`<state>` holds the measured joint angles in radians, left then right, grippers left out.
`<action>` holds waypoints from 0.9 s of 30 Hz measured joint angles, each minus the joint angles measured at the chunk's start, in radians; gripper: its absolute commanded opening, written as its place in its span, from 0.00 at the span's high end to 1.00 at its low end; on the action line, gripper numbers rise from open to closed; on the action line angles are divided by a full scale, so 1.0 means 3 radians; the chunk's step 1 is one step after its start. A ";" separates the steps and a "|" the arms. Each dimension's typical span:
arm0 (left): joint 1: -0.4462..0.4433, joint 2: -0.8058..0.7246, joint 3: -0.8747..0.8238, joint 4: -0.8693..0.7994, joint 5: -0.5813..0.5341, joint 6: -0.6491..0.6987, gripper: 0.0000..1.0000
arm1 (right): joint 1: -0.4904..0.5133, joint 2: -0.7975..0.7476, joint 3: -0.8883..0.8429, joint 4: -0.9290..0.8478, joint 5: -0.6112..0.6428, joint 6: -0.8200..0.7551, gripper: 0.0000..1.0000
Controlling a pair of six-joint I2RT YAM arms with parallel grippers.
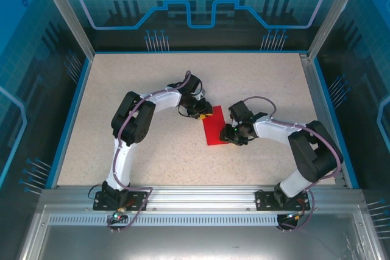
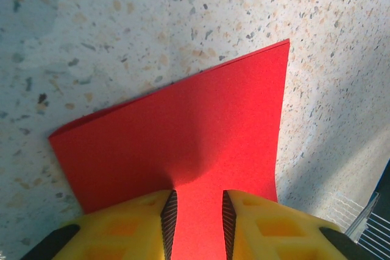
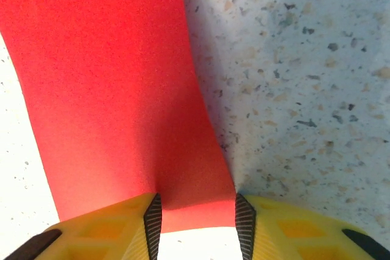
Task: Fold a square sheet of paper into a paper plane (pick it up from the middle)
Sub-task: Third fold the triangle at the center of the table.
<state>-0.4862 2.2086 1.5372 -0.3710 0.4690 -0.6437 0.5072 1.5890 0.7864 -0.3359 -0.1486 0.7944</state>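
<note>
The square sheet of paper [image 1: 217, 130] is bright red and lies flat on the speckled table [image 1: 122, 83] as a rectangle. A second layer shows along its far edge in the left wrist view. My left gripper [image 1: 204, 112] is at its far left end. Its yellow fingers stand apart, with red paper [image 2: 183, 132] running under the gap [image 2: 195, 214]. My right gripper [image 1: 235, 135] is at the paper's right side, jaws apart, and the paper's [image 3: 116, 89] near edge lies between the fingertips [image 3: 195, 220]. The paper plane is out of view.
A blue rim [image 1: 68, 111] borders the table, with glass walls [image 1: 201, 4] behind and on both sides. An aluminium rail [image 1: 195, 194] carries both arm bases at the near edge. Bare tabletop stretches left of and behind the paper.
</note>
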 measured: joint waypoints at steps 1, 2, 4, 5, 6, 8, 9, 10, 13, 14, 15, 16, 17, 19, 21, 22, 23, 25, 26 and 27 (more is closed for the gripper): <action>0.0000 0.0000 -0.0001 0.0003 0.0000 0.0000 0.70 | -0.0009 0.0000 0.0000 0.0020 -0.0024 0.0008 0.59; 0.0000 0.0000 -0.0003 0.0005 0.0001 0.0000 0.70 | -0.0014 0.0009 0.0000 0.0071 -0.0072 0.0010 0.58; 0.0000 0.0000 -0.0004 0.0006 0.0001 0.0000 0.70 | -0.0014 0.0041 0.0001 0.0172 -0.0144 0.0009 0.57; 0.0000 0.0000 -0.0004 0.0006 0.0001 0.0000 0.70 | -0.0023 0.0050 0.0001 0.0202 -0.0172 0.0010 0.56; 0.0000 0.0000 -0.0004 0.0006 0.0001 0.0000 0.70 | -0.0041 0.0056 0.0003 0.0240 -0.0217 0.0008 0.55; 0.0000 0.0000 -0.0004 0.0006 0.0001 0.0000 0.70 | -0.0079 0.0079 0.0032 0.0328 -0.0280 0.0008 0.51; 0.0000 0.0000 -0.0005 0.0008 0.0003 0.0000 0.70 | -0.0107 0.0092 0.0060 0.0367 -0.0322 0.0005 0.48; 0.0000 0.0000 -0.0006 0.0009 0.0003 0.0000 0.70 | -0.0131 0.0098 0.0079 0.0404 -0.0345 0.0004 0.46; 0.0000 0.0000 -0.0006 0.0009 0.0003 0.0000 0.70 | -0.0220 0.0111 0.0123 0.0525 -0.0435 -0.0015 0.41; 0.0001 0.0000 -0.0006 0.0009 0.0003 0.0000 0.70 | -0.0251 0.0125 0.0136 0.0571 -0.0481 -0.0031 0.41; 0.0000 0.0000 -0.0006 0.0009 0.0004 0.0000 0.70 | -0.0282 0.0153 0.0156 0.0608 -0.0532 -0.0032 0.41; 0.0001 0.0000 -0.0006 0.0009 0.0004 0.0000 0.70 | -0.0306 0.0182 0.0178 0.0631 -0.0575 -0.0032 0.41; 0.0001 0.0000 -0.0006 0.0009 0.0003 0.0000 0.70 | -0.0331 0.0217 0.0197 0.0662 -0.0618 -0.0032 0.41; 0.0001 0.0000 -0.0006 0.0009 0.0004 0.0000 0.71 | -0.0371 0.0264 0.0203 0.0718 -0.0704 -0.0033 0.41; 0.0001 0.0000 -0.0006 0.0009 0.0004 0.0001 0.70 | -0.0392 0.0268 0.0191 0.0741 -0.0782 -0.0031 0.41; 0.0001 0.0000 -0.0006 0.0009 0.0004 0.0001 0.70 | -0.0392 0.0256 0.0172 0.0769 -0.0811 -0.0031 0.41; 0.0004 0.0000 -0.0006 0.0009 0.0003 0.0001 0.71 | -0.0392 0.0230 0.0137 0.0796 -0.0848 -0.0031 0.40; 0.0004 0.0000 -0.0009 0.0009 0.0004 0.0001 0.71 | -0.0392 0.0135 0.0027 0.0844 -0.0908 -0.0028 0.40; 0.0004 0.0000 -0.0009 0.0009 0.0004 0.0001 0.71 | -0.0394 0.0078 -0.0039 0.0870 -0.0936 -0.0020 0.39; 0.0008 0.0000 -0.0009 0.0010 0.0004 0.0001 0.71 | -0.0394 0.0019 -0.0109 0.0907 -0.0973 -0.0006 0.39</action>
<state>-0.4839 2.2086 1.5345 -0.3679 0.4702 -0.6434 0.3889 1.5948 0.7536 -0.0639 -0.4404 0.7925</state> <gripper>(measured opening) 0.295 0.605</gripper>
